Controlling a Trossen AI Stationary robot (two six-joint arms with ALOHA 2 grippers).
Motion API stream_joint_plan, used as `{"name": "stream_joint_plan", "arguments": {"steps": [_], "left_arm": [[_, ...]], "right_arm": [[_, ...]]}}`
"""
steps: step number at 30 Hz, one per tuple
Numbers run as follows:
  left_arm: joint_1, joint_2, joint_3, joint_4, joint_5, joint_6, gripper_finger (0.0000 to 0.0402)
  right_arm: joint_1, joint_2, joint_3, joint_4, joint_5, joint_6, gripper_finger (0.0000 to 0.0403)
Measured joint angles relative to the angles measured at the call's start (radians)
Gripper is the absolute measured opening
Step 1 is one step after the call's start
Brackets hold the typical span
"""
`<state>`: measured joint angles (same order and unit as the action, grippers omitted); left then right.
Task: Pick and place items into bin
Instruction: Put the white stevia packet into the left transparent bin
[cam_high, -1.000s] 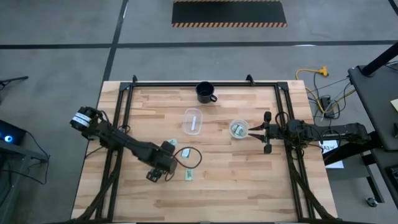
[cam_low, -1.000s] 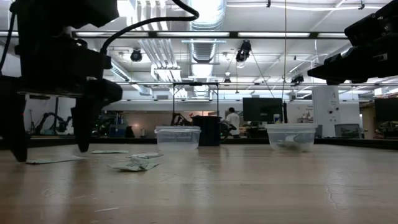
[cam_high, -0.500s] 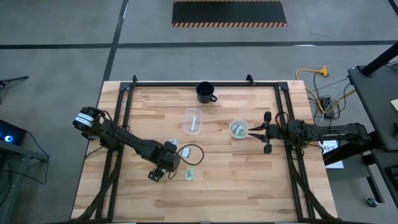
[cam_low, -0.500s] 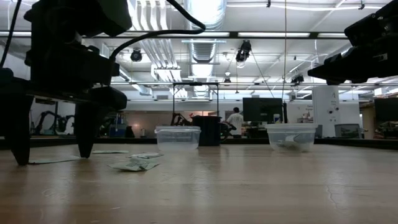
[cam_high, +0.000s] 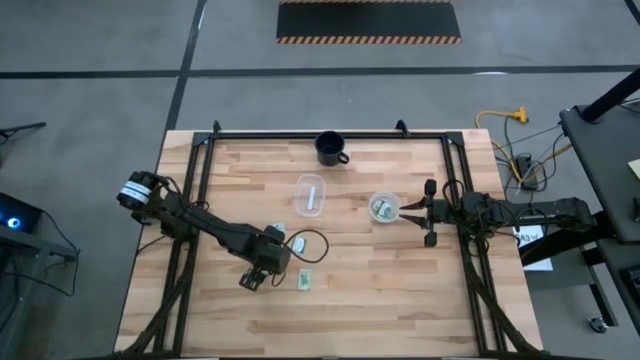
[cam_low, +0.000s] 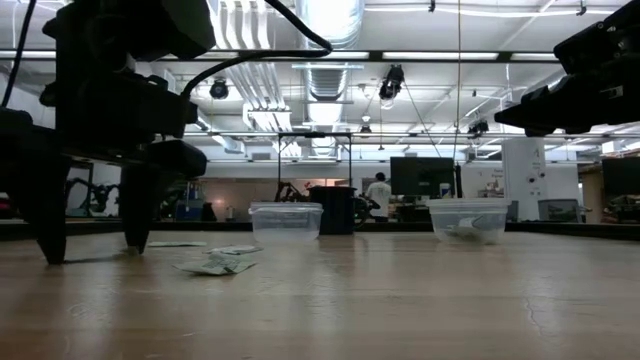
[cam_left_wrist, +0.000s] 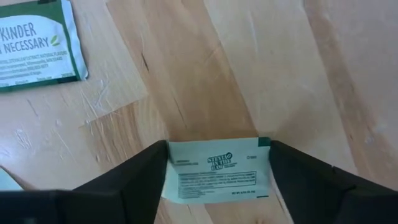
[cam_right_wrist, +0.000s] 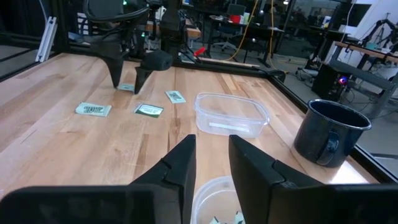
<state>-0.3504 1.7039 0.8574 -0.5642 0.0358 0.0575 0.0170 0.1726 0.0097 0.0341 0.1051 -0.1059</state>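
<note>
While the left gripper (cam_left_wrist: 217, 171) straddles a pale green packet (cam_left_wrist: 217, 177) with fingers spread, unclenched, the light wooden slatted table (cam_high: 380, 290) lies beneath.

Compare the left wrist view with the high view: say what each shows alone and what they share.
Only the left wrist view shows a packet lying flat between the open left gripper's fingers, its print visible. Only the high view shows the dark mug, two clear containers and the right gripper waiting beside one. Both show the wooden table with packets.
</note>
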Motion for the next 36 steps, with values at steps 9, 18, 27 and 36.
{"name": "stream_joint_plan", "arguments": {"steps": [9,18,27,36], "left_arm": [[-0.001,0.000,0.000,0.011,-0.012,0.001,0.0190],[-0.002,0.001,0.000,0.015,-0.013,0.001,0.0096],[-0.002,0.001,0.000,0.013,-0.001,0.001,0.0006],[-0.002,-0.013,0.006,-0.002,0.000,0.001,0.0002]], "right_arm": [[0.000,0.000,0.000,0.000,0.000,0.000,0.0072],[0.000,0.000,0.000,0.000,0.000,0.000,0.0073],[0.000,0.000,0.000,0.000,0.000,0.000,0.0084],[0.000,0.000,0.000,0.000,0.000,0.000,0.0073]]}}
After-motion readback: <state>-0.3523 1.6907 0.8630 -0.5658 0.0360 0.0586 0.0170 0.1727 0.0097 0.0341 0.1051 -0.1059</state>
